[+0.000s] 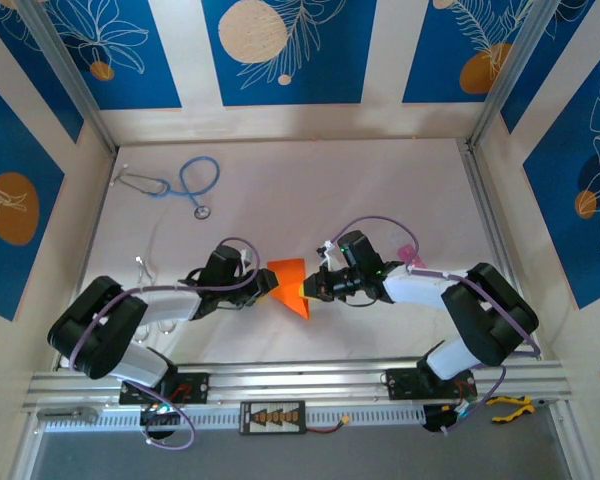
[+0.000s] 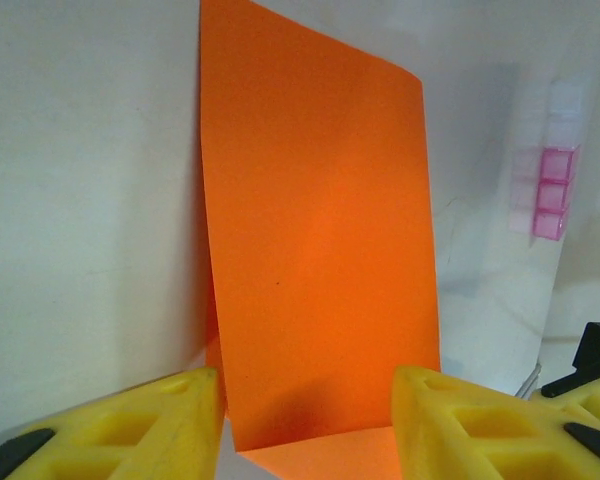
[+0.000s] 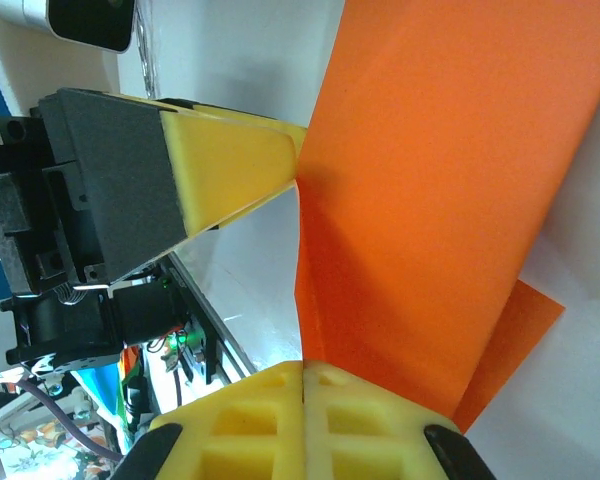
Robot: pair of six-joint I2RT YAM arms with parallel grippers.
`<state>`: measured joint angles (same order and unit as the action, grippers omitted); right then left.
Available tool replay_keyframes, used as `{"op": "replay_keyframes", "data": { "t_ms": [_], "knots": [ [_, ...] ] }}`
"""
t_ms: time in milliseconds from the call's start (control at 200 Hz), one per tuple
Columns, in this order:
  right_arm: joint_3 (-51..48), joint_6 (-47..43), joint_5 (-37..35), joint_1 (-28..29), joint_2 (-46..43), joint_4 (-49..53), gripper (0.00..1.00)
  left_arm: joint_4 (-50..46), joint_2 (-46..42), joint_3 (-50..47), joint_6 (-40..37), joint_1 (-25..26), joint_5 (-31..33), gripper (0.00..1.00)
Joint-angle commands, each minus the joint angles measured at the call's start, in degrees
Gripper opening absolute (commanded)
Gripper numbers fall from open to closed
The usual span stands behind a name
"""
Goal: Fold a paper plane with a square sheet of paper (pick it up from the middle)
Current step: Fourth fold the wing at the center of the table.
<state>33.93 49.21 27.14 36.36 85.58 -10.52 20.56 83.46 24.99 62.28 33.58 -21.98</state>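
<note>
We note, desk centre: R gripper jaws shut, pinching folded orange paper. L gripper jaws approx half open, paper standing between.

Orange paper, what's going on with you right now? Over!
Right gripper shut on orange paper. Left gripper open, straddling it. Paper partly folded, no plane yet. Stethoscope and pink box lie apart, nothing in the way.

2 black-white arms, purple cables, yellow jaws
</note>
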Motion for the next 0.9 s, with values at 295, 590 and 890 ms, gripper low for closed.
{"op": "replay_keyframes", "data": {
  "t_ms": [295, 590, 890],
  "knots": [
    [-0.75, 0.16, 1.25, -0.33, -0.11, -0.04, 0.0, 1.25, -0.31, -0.82, 0.26, -0.69, -0.87, 0.35],
    [-1.13, 0.71, 1.19, -0.31, 0.83, -0.57, 0.0, 0.8, -0.66, -0.96, 0.2, -0.75, -0.46, 0.26],
    [-0.82, -0.08, -0.68, -0.59, -0.99, 1.85, 0.02, -1.47, -3.32, -1.19, -0.27, -0.87, 0.77, 0.15]
  ]
}}
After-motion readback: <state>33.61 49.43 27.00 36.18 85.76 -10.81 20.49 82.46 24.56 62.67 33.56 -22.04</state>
